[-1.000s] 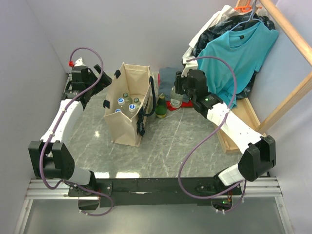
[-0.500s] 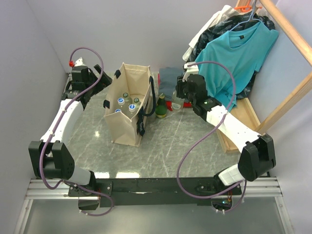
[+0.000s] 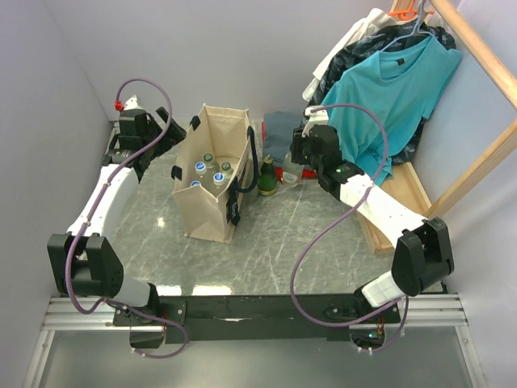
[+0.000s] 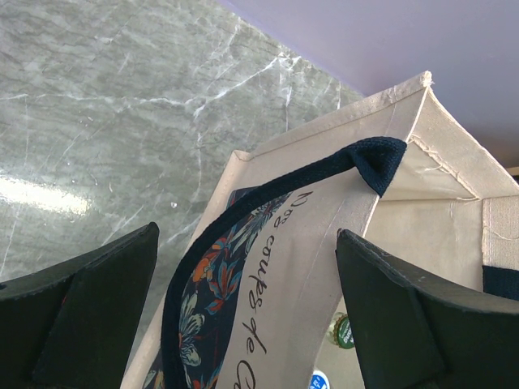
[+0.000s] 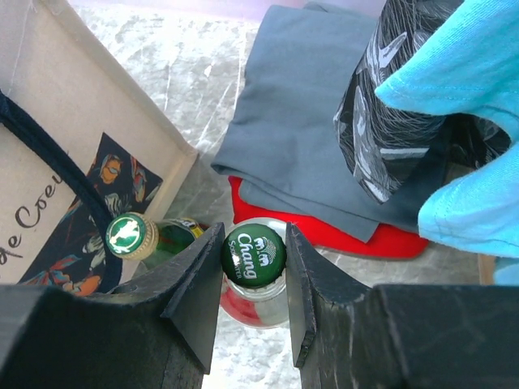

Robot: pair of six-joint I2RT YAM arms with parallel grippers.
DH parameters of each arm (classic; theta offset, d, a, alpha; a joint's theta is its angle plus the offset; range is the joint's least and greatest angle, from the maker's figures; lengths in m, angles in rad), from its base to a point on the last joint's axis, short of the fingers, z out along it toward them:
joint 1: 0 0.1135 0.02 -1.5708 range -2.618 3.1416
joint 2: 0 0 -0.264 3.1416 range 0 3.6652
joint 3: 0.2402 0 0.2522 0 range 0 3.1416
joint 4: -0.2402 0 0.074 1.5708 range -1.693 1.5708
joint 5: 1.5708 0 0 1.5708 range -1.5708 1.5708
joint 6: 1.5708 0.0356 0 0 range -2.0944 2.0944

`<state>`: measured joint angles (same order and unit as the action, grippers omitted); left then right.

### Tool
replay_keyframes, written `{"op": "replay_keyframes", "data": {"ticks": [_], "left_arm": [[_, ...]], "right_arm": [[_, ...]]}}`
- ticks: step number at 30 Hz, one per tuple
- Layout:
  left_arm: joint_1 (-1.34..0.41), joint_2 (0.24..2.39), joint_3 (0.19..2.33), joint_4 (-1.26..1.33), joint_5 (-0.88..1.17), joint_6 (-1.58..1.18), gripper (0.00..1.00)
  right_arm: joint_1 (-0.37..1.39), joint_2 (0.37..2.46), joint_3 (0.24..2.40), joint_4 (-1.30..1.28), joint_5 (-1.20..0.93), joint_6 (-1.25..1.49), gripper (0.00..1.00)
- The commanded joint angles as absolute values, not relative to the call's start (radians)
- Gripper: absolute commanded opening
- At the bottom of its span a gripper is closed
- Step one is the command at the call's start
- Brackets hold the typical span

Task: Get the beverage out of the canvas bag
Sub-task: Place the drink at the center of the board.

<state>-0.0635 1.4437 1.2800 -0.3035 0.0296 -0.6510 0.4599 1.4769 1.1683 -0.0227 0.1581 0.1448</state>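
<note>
**Top external view: two bottles outside the bag, one of them clamped**

Far left, the left gripper (image 4: pixel 243 308) hangs over a top corner of the one canvas bag (image 3: pixel 212 217). Its two fingers are spread wide, with the bag's rim and a dark handle (image 4: pixel 268 194) below the gap, and it grips nothing. The bag stands upright on the marble table (image 3: pixel 275 242), left of centre, with its mouth open. Inside it bottle caps (image 3: pixel 218 176) show: at least five, three of them blue and white.

Just right of the bag, outside it, are two bottles side by side. The first is a green bottle (image 3: pixel 266 183) with a green cap, close to the bag's side wall and untouched. The second is a clear bottle (image 5: pixel 254 254) with a green Chang cap and a pale label. It sits between the fingers of the right gripper (image 5: pixel 253 279), which is closed on its neck. Whether its base touches the table I cannot tell.

Behind it lies one folded grey cloth (image 5: pixel 308 121), and farther right one teal shirt (image 3: pixel 388 89) hangs on a hanger.
</note>
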Motion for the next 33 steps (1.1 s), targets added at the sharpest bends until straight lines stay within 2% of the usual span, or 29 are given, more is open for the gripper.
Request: {"op": "replay_keyframes", "data": {"ticks": [1, 33], "left_arm": [[-0.071, 1.437, 1.282, -0.282, 0.04, -0.658, 0.96], [-0.072, 1.437, 1.285, -0.287, 0.031, -0.655, 0.96]], "right_arm": [[0.451, 1.462, 1.177, 0.186, 0.161, 0.173, 0.0], [0.449, 1.601, 1.197, 0.209, 0.146, 0.163, 0.0]]}}
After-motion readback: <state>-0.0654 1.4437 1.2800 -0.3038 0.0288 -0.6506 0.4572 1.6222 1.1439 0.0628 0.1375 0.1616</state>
